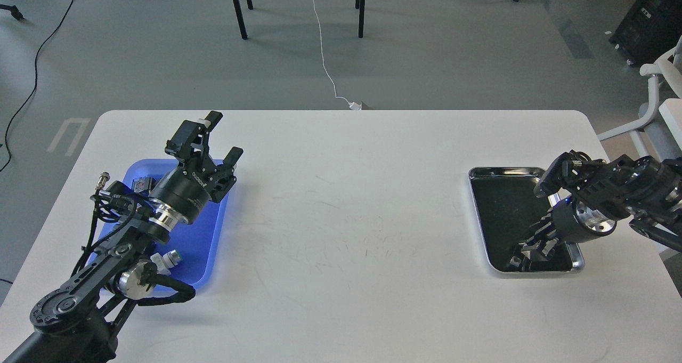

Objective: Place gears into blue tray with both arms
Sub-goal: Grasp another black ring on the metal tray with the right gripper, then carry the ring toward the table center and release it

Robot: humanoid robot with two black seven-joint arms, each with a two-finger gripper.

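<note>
- Black on black is the difficulty here: the right pincer reaches down into the near corner of the metal tray, whose inside is dark, and any gears in it are lost against that lining; I cannot make out a single one.
- Whether this pincer is spread or pinching something I cannot tell; its fingertips are small and dark against the tray floor.
- My judgement is that the step in hand is a pick from the metal tray, so it pays to come straight down, nip a gear by its raised hub, and lift clear of the low rim before swinging away.
- Going wrong would mean dragging a finger along the tray wall, or nudging the tray across the white surface.
- Over on the left, the blue tray lies near the surface's left edge, well apart from the metal tray.
- Inside it, near the front, sits a small white and grey part; another small object shows at the far rim. Neither reads as a gear, and much of the floor is hidden by the arm.
- Farther back, the left pincer hovers above the tray's far end, fingers spread wide with nothing between them.
- A drop should land on bare blue floor.
</note>
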